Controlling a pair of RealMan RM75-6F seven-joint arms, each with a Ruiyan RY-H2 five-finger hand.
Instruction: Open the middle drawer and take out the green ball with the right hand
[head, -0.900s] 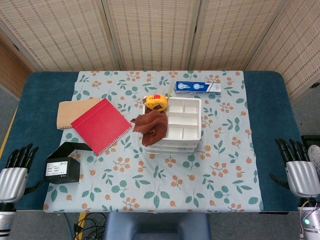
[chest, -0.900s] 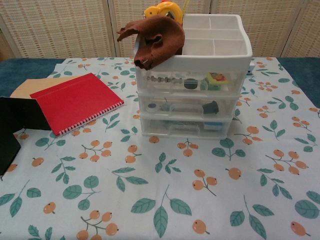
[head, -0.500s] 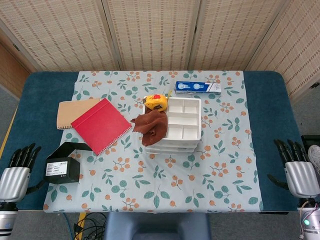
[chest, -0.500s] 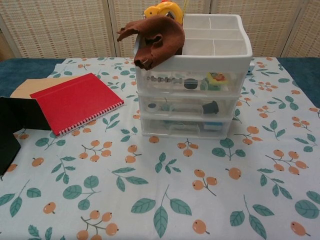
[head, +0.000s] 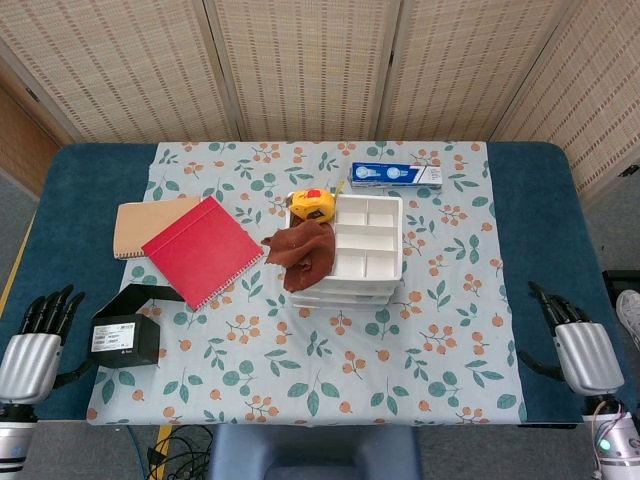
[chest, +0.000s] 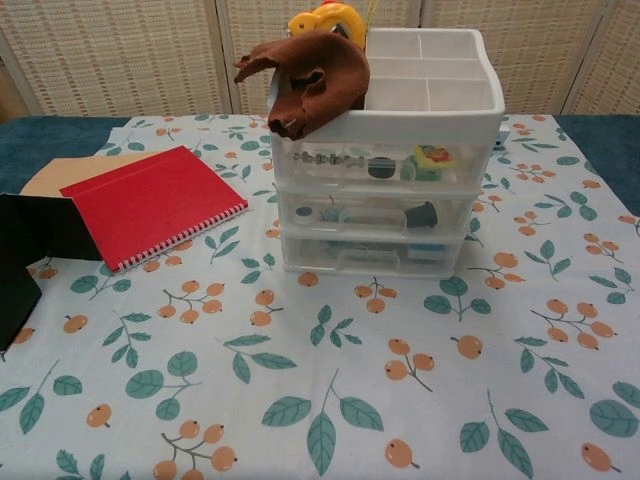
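Observation:
A white three-drawer organiser (head: 366, 240) (chest: 385, 150) stands in the middle of the flowered cloth. Its middle drawer (chest: 375, 217) is closed, with small dark items showing through the clear front. I cannot make out a green ball in it. My right hand (head: 577, 345) hovers at the table's near right edge, fingers spread, holding nothing, well away from the drawers. At the near left corner my left hand (head: 35, 345) is likewise open and empty. Neither hand shows in the chest view.
A brown cloth (head: 300, 250) (chest: 315, 80) and a yellow tape measure (head: 313, 204) (chest: 328, 20) lie on the organiser's top. A red notebook (head: 203, 251) (chest: 150, 203) over a tan one (head: 140, 222) lies left. A black box (head: 125, 338) sits near left, a blue box (head: 395, 175) behind.
My right hand has shifted slightly left toward the cloth and turned a little. The left hand has barely moved. Nothing on the table changed.

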